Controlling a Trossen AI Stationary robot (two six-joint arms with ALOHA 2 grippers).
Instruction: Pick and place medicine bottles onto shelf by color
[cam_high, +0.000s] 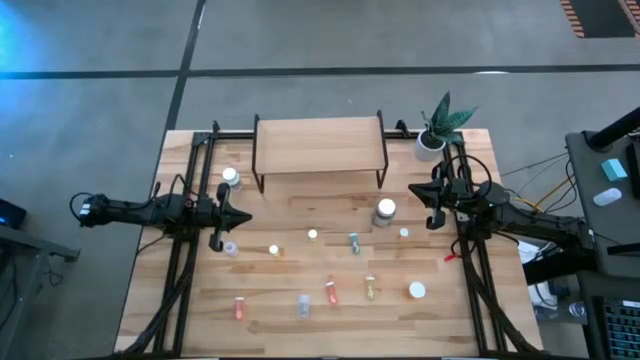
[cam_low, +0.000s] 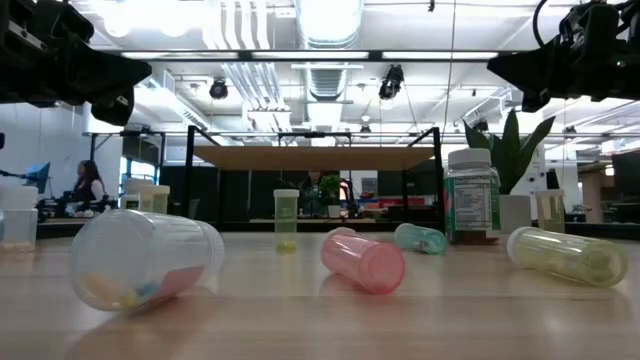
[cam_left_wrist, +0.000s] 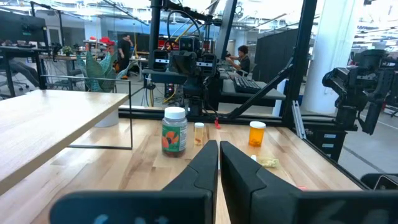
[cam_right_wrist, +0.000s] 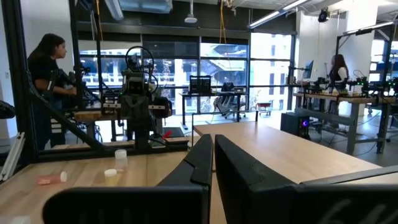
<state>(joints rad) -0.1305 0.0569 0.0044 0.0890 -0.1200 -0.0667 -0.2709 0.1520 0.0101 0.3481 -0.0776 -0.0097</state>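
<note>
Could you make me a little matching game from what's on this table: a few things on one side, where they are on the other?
Things:
1. shelf
2. potted plant
3. left gripper
4. large white-capped bottle

Places:
A. back right corner of the table
B. in front of the shelf's right legs
C. middle of the table's back edge
D. left side, shut, holding nothing

Pairs: 1-C, 2-A, 3-D, 4-B

Non-task stuff you've got in view, surface + room.
Wood-plank surface (cam_high: 300, 270) sits on grey floor (cam_high: 300, 40) w/ dark seam lines. White pot w/ green plant (cam_high: 437, 130) at the far right corner of the surface. Black frame rails (cam_high: 190, 270) run along both sides. Dark cart (cam_high: 610, 190) w/ small light items just right of the surface. Bkgd, right wrist view: person (cam_right_wrist: 46, 81) standing by benches, another person (cam_right_wrist: 339, 68) at a far desk.
</note>
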